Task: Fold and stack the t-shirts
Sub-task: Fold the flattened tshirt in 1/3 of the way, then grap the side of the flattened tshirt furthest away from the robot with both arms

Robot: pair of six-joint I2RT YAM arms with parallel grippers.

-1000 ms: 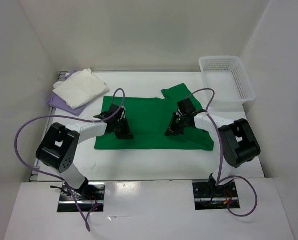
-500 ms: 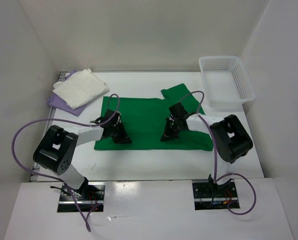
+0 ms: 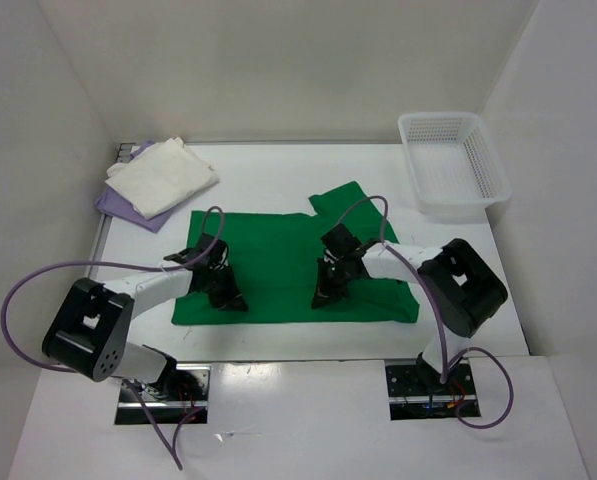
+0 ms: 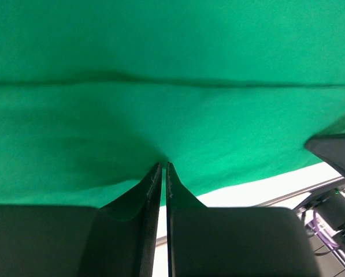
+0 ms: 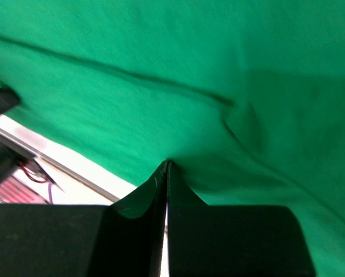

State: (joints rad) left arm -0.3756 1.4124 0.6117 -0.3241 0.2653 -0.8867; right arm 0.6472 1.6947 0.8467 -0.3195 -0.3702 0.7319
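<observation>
The bright green t-shirt (image 3: 273, 265) lies spread flat on the white table, with one sleeve (image 3: 340, 200) sticking out at the back. My left gripper (image 3: 226, 298) is down on its near left part and my right gripper (image 3: 323, 298) on its near middle. In the left wrist view the left gripper (image 4: 163, 163) is shut, its tips pressing on the green cloth (image 4: 172, 57). The right gripper (image 5: 165, 163) is likewise shut and pressing on the cloth (image 5: 189, 52). The cream white t-shirt (image 3: 163, 178) lies folded on the lavender one (image 3: 128, 208) at the back left.
A white mesh basket (image 3: 453, 160) stands at the back right corner. White walls close the table in on the left, back and right. A strip of bare table (image 3: 298, 335) runs between the shirt's near edge and the arm bases.
Both grippers have moved toward the near edge and a little left, and the green t-shirt has slid with them. The folded stack and the basket have stayed put.
</observation>
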